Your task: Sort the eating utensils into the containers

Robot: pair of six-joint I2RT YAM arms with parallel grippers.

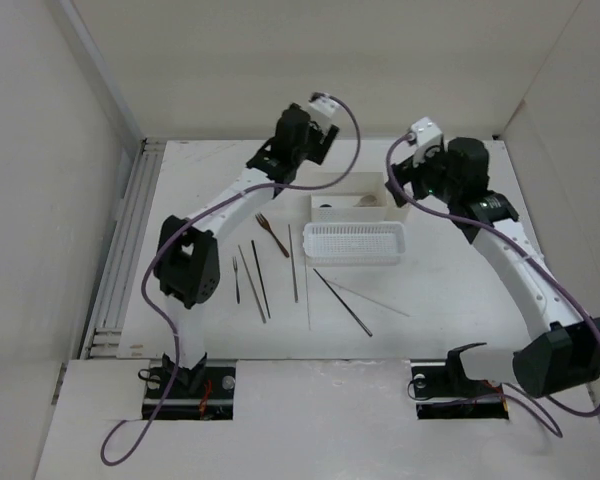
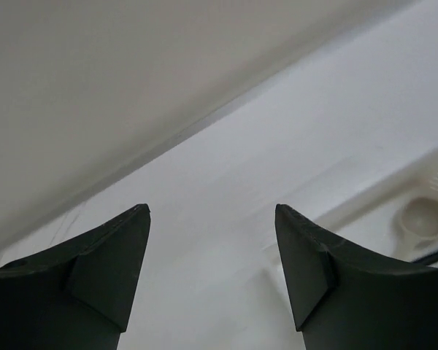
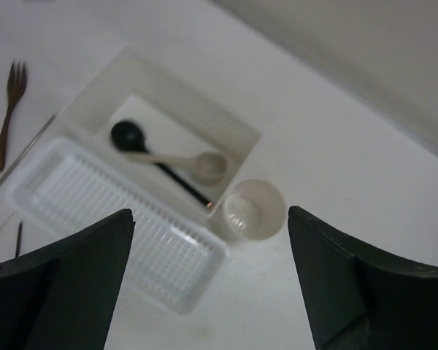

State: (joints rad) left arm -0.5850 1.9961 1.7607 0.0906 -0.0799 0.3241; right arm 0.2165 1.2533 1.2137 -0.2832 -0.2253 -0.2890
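Sorting is at an early stage. The white box (image 3: 204, 120), smooth-walled and rectangular, holds a cream spoon (image 3: 182, 158) and a dark spoon (image 3: 128, 136) with a round bowl. The perforated basket (image 3: 131, 226), shallow and plastic-looking, and the round cream cup (image 3: 255, 209) beside the box appear empty. Thin dark and silvery chopsticks (image 1: 262, 278), a brown fork (image 1: 273, 236) and a small dark fork (image 1: 236, 278) lie loose on the surface (image 1: 450, 290), unsorted. The left tool (image 2: 212, 211) hangs near the box with fingers apart, holding nothing. The right tool (image 3: 210, 213) hangs above the cup, spread wide and empty.
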